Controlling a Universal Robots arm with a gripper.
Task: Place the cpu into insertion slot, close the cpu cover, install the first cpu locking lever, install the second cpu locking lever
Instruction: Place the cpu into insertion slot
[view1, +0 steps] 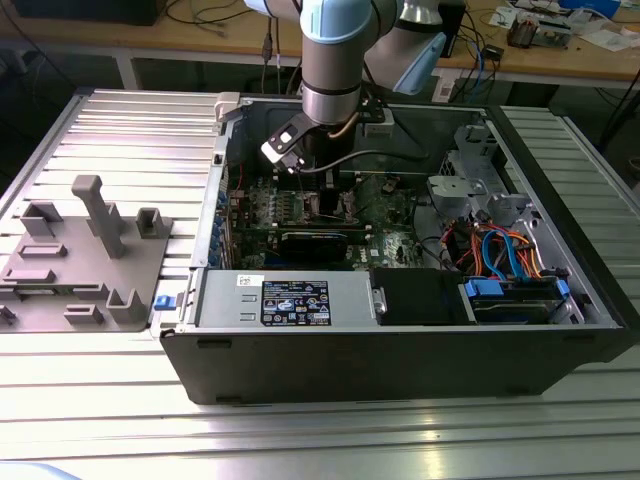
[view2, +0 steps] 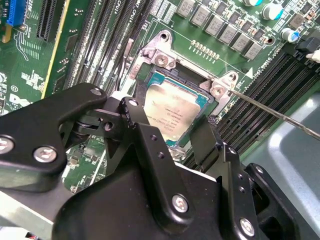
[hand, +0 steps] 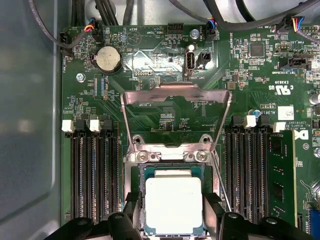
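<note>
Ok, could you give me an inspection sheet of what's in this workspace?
surface: slotted metal table holding an open PC case.
job's things: cpu lies in the slot; cover stands open; one lever sticks out free.
clutter: grey fixture on the exterior view's left.
grippers: the gripper is down in the case, over the cpu.
cables: orange and blue wires in the case.
surroundings: bench behind, strewn with cables.
</note>
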